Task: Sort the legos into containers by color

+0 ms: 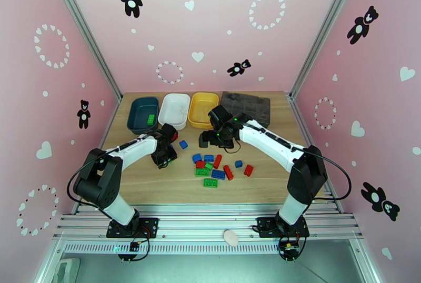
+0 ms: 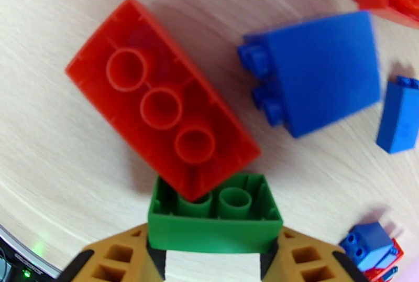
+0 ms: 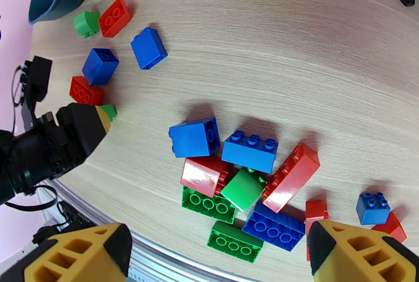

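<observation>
My left gripper (image 2: pixel 213 246) is shut on a green lego (image 2: pixel 214 215) that lies hollow side up on the table, a pad against each end. An upturned red lego (image 2: pixel 157 99) rests against its far edge, with blue legos (image 2: pixel 319 71) to the right. From above, the left gripper (image 1: pixel 164 160) is low, left of the main pile (image 1: pixel 213 168). My right gripper (image 3: pixel 222 254) hangs open above that pile of red, green and blue legos, holding nothing. The teal (image 1: pixel 138 117), white (image 1: pixel 173 110) and yellow (image 1: pixel 202 110) containers stand at the back. A green lego (image 1: pixel 151 119) lies in the teal one.
A flat dark grey compartmented box (image 1: pixel 246 106) sits right of the yellow tray. Loose legos lie near the teal tray's front, among them a red one (image 3: pixel 114 15) and a green one (image 3: pixel 86 22). The right arm (image 1: pixel 263 142) crosses the table's right half.
</observation>
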You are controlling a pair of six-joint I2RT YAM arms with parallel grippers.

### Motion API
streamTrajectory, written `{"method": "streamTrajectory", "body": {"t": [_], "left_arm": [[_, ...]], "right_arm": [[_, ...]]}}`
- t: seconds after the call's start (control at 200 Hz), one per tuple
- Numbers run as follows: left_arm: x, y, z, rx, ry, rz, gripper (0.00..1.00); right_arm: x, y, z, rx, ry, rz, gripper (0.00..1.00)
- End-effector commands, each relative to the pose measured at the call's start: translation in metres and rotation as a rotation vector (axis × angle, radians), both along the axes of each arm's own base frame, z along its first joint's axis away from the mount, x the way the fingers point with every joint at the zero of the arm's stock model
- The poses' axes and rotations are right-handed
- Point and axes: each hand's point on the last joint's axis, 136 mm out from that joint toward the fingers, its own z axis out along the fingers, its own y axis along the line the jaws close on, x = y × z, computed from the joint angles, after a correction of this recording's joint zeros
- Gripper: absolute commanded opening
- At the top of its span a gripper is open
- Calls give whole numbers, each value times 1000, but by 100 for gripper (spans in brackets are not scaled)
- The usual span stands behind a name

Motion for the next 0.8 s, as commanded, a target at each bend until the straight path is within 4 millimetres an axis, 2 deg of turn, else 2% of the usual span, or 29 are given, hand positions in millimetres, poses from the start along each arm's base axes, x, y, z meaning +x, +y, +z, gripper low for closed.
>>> {"method": "streamTrajectory", "body": {"t": [0.0, 0.17, 0.345, 0.561, 0.666, 0.796], "left_arm": [[3, -3, 30, -32, -66, -63, 44], [8, -6, 60, -65, -145, -97, 43], [26, -2, 87, -96, -215, -81, 42], [60, 26, 108, -134, -277, 7, 42], [82, 44, 116, -134, -298, 51, 42], [110, 73, 122, -109, -310, 101, 42]], "right_arm": [[3, 11, 10, 47, -21, 30, 93], [9, 32, 15, 110, -26, 82, 92], [14, 73, 26, 201, -7, 179, 92], [22, 124, 38, 282, 24, 284, 91], [29, 136, 40, 297, 29, 295, 91], [35, 141, 39, 299, 27, 294, 91]]}}
